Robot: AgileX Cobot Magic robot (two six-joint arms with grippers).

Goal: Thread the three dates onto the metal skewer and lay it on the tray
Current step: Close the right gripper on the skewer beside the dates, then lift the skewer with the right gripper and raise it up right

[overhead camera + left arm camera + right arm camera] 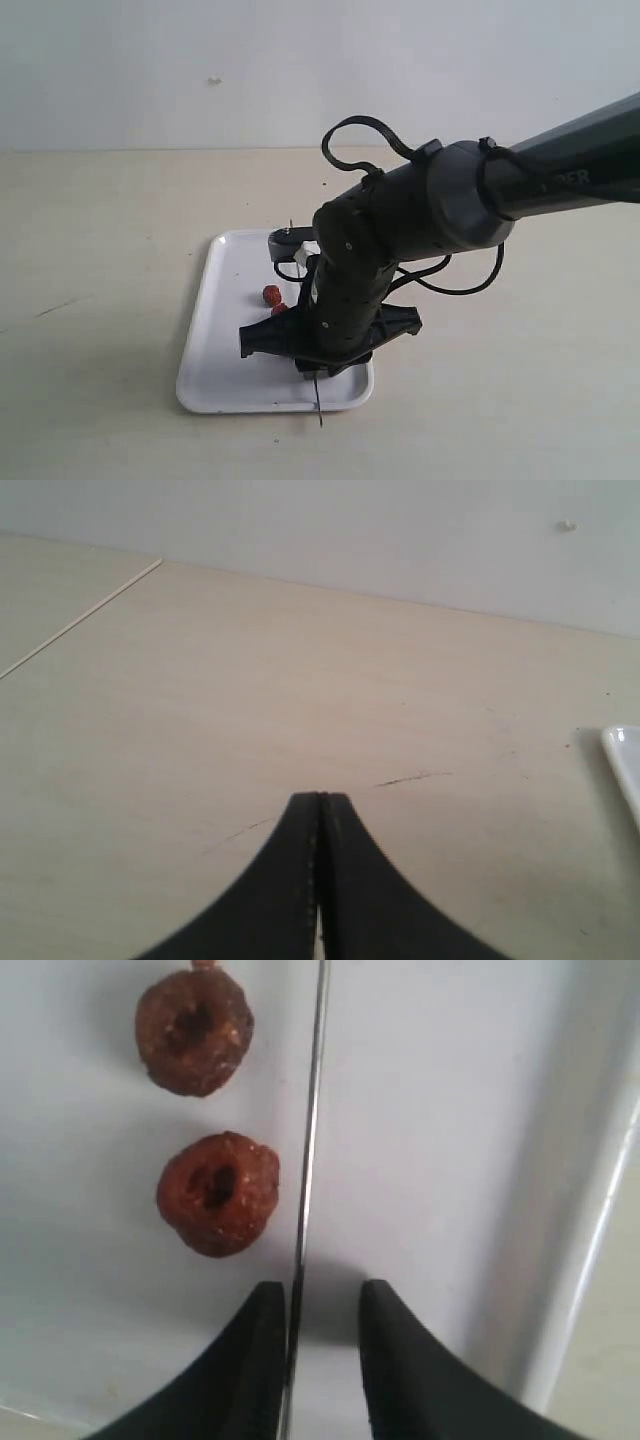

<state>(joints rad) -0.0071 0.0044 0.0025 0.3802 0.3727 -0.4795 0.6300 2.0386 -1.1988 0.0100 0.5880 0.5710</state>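
Note:
The white tray (215, 372) lies on the table, and my right arm (350, 290) hangs low over it, hiding its own fingertips in the exterior view. In the right wrist view my right gripper (313, 1295) is open just above the tray (440, 1100). The thin metal skewer (306, 1160) runs between its fingers, close against one finger (262, 1330). Two dates (218, 1192) (194, 1030) lie loose on the tray beside the skewer, not on it. They also show as red spots (271, 294) (279, 309). A third date is hidden. The skewer's tip (318, 408) pokes past the tray's front edge. My left gripper (320, 798) is shut on nothing.
The left gripper hovers over bare beige table with faint dark scratches (410, 777), and a corner of the tray (622, 755) shows at that view's edge. The tray's raised rim (590, 1210) runs close beside the right gripper. A pale wall stands behind the table.

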